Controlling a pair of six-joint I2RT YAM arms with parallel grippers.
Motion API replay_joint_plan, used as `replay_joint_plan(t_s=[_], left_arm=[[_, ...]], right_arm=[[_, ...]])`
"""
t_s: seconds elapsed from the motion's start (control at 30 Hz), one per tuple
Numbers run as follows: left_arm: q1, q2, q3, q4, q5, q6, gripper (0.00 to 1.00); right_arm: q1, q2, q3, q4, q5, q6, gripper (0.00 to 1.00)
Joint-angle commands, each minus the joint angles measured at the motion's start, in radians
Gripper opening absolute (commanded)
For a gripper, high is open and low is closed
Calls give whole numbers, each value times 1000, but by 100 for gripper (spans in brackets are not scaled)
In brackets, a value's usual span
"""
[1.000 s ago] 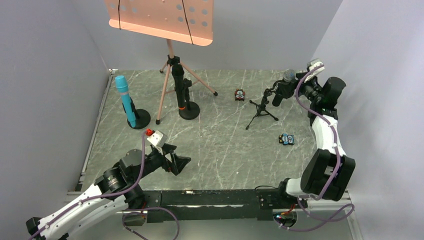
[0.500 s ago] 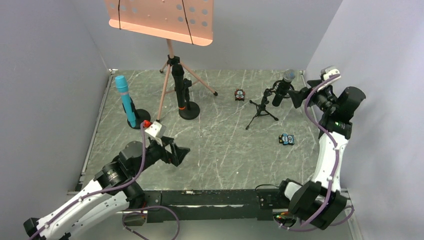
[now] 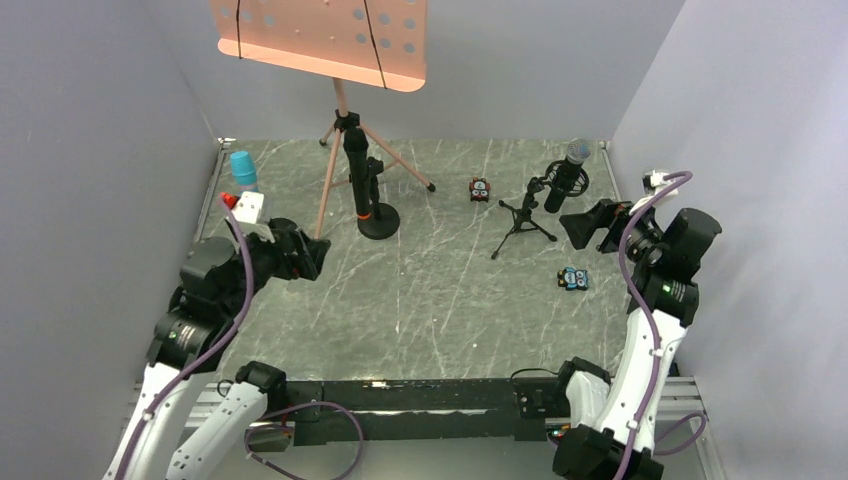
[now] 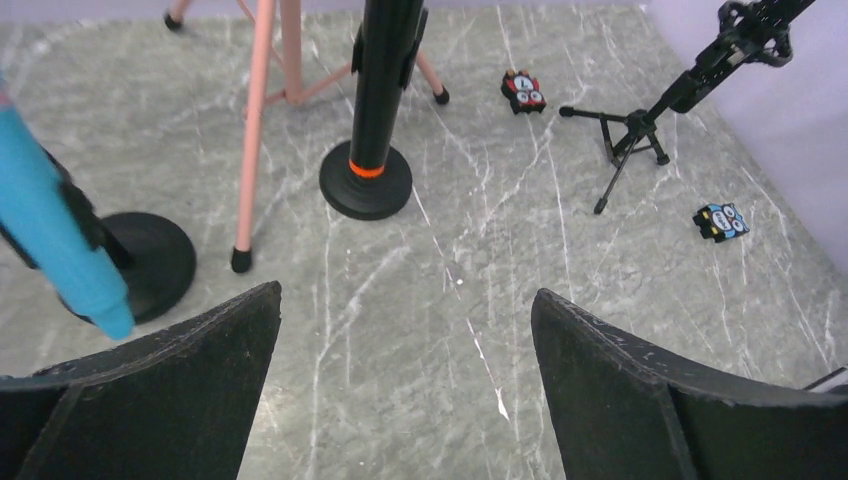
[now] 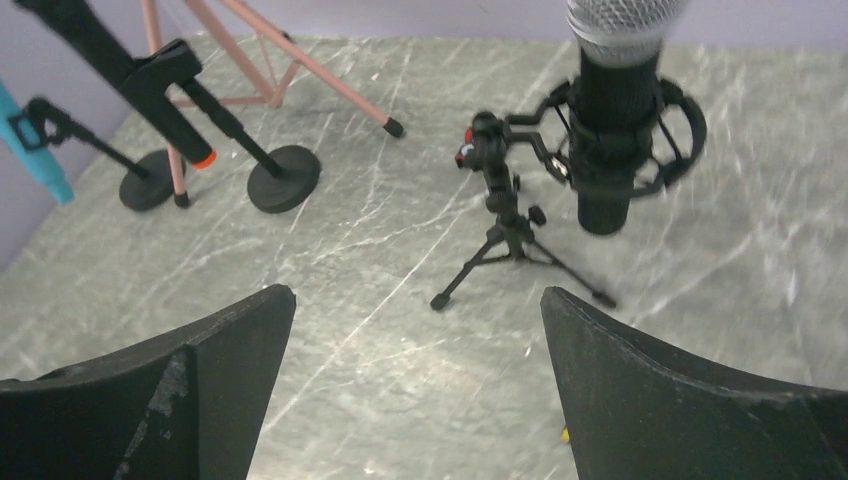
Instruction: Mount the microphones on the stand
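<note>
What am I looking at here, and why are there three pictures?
Two robot arms are bolted at the near edge of a marble table. The wide picture comes from a camera above and behind them; the other two come from wrist cameras, so the dark wedges are each arm's own fingers. The left hand and right hand are open, holding nothing. On it stand a pink music stand, a cyan-blue microphone, a black microphone with an orange ring and a silver-headed microphone, each held in its own stand. Two small toy blocks lie nearby.

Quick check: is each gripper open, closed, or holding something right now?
Left gripper: open, holding nothing.
Right gripper: open, holding nothing.
</note>
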Motion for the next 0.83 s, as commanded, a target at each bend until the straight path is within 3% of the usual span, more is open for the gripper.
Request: replay_joint_plan(t_s=[0.0,0.17,0.8], left_arm=[[6,-32,111,-106,-30,76,99],[6,-44,134,-131,11,74,99],[6,-115,120,-160,69,51,99]], right_arm=[[-3,-72,42,-127,251,153,100],[-3,-97,88,-190,347,164,100],[-3,-131,75,-154,357,161,100]])
